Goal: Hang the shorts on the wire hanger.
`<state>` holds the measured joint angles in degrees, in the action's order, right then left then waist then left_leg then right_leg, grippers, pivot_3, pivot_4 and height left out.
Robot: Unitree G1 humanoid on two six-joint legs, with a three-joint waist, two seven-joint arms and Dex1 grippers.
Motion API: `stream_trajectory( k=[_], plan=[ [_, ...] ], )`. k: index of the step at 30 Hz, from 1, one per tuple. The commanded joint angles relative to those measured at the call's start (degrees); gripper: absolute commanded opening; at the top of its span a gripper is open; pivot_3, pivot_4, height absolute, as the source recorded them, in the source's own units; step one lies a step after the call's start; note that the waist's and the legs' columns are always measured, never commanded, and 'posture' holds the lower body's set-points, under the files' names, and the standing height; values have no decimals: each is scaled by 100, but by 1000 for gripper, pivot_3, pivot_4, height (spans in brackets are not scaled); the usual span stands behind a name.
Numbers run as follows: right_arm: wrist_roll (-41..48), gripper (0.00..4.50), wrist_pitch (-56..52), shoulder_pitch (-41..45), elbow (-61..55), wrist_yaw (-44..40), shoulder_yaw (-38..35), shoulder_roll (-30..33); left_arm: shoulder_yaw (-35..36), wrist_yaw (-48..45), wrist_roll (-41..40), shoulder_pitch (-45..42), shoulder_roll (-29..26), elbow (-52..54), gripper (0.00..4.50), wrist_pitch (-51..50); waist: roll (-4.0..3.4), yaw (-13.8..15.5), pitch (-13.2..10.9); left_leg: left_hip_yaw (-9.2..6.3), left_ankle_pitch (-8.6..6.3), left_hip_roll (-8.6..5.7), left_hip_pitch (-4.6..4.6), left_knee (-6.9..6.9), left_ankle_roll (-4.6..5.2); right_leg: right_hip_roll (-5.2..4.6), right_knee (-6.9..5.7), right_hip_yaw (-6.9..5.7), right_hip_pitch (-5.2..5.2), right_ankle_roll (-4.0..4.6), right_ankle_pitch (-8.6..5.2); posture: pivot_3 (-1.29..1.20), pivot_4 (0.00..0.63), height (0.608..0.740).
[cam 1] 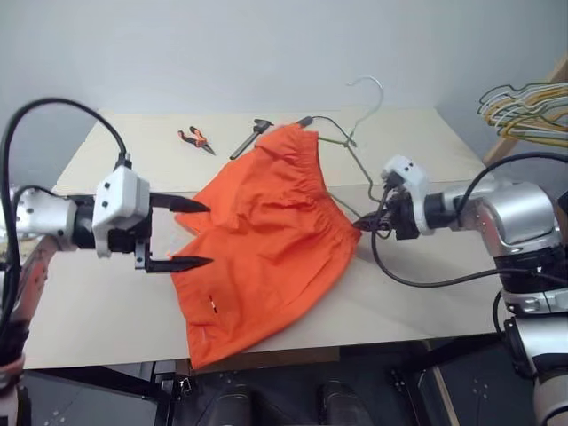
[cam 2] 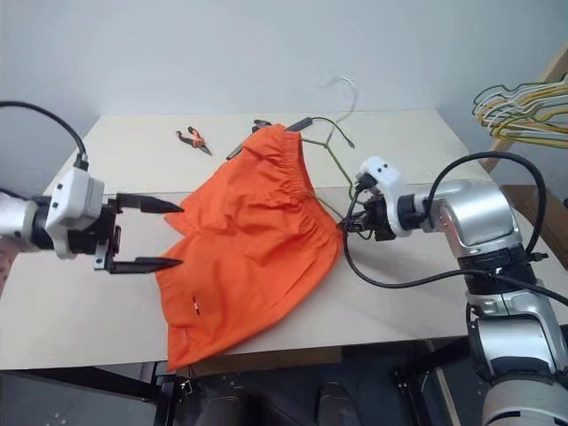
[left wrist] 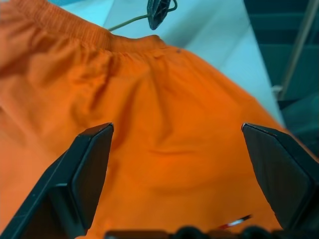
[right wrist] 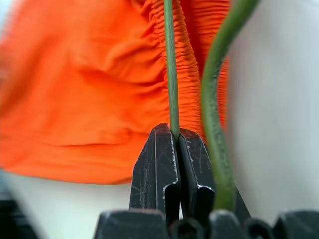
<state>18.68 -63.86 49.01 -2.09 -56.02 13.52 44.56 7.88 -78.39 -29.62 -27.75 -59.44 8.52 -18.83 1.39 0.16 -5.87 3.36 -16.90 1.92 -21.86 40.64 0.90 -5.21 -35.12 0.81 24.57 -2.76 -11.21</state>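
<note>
My bench (cam 1: 417, 306) is a pale cream board made of two panels, with a seam running across its middle. Behind it rises a plain light grey wall (cam 1: 266, 44). Below the front edge lies dark floor (cam 1: 461, 390).

The shorts (cam 1: 266, 240) are matt orange woven cloth, softly creased, with a finely ribbed, gathered waistband. The wire hanger (cam 1: 355, 133) is thin smooth metal wire, dull olive-green along its arms and paler at the hook. The table (cam 1: 106, 311) has a flat, matt, pale beige top. The right gripper (right wrist: 177, 144) has hard black fingers, faintly scuffed; the left gripper (cam 1: 197, 234) shows matt black fingers on a glossy white plastic housing
</note>
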Motion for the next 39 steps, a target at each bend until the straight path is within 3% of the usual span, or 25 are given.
stream_trajectory(
  k=[1, 6, 10, 15, 20, 26, 34, 37, 39],
  plan=[
    [-249, 0, 343, 360, -647, 47, 314, 65, -138, -344, 372, -901, -164, -796, 4483, 598, 0, -53, 2, 0, 0, 0, -2, 2, 0, -1, 1, 0, 1, 0, 0, -34, 9, 740],
    [-484, 0, 572, 719, -1064, -84, 858, -10, -633, -891, 1021, -2346, -19, -2248, 4483, 1586, -1, -211, 41, -2, 1, -1, -23, 12, 0, 0, 1, -1, 13, -3, 2, -51, 2, 740],
    [-595, 0, 730, 949, -1231, -246, 1166, -38, -1178, -1316, 1589, -3322, 402, -3402, 4483, 2422, 1, -287, 118, -3, 0, -1, -36, 12, 0, 0, -11, -3, 23, -4, 2, -55, 0, 740],
    [-636, 0, 848, 1124, -1192, -373, 1269, -94, -2287, -1411, 2054, -4012, 704, -4606, 4483, 3431, 0, -352, 138, -3, -1, -2, -40, 14, 3, -1, -19, -2, 25, -8, 4, -60, 0, 740],
    [-634, 0, 800, 1193, -1241, -490, 1248, -114, -3400, -1411, 2166, -4459, 841, -5419, 4483, 3786, 3, -434, 140, -3, -1, -2, -65, 20, 3, -2, -37, 3, 58, -8, 4, -83, 0, 740],
    [-594, 0, 645, 1191, -1360, -483, 1158, -109, -3355, -1411, 2284, -4587, 1137, -6003, 2647, 4001, 3, -585, 140, -2, -2, -2, -75, 23, 5, -3, -55, 7, 76, -8, 3, -108, 0, 740],
    [-475, 0, 274, 1052, -1643, -349, 1059, -161, -3133, -1411, 1896, -4207, 1198, -5682, 133, 3749, 2, -709, 141, -7, -2, -1, -76, 36, 5, -6, -72, 8, 78, -9, 3, -125, 2, 740],
    [-476, 0, 237, 928, -1649, -217, 966, -212, -2906, -1411, 1844, -3948, 1230, -5424, 63, 3580, 2, -740, 142, -7, -2, -1, -76, 41, 5, -7, -76, 10, 78, -9, 3, -125, 8, 740],
    [-520, 557, 226, 831, -1644, -118, 909, -203, -2792, -1411, 1757, -3766, 1197, -5179, 0, 3360, 2, -749, 142, -6, -2, -1, -76, 44, 5, -7, -80, 11, 78, -9, 3, -125, 12, 740]
  ],
)
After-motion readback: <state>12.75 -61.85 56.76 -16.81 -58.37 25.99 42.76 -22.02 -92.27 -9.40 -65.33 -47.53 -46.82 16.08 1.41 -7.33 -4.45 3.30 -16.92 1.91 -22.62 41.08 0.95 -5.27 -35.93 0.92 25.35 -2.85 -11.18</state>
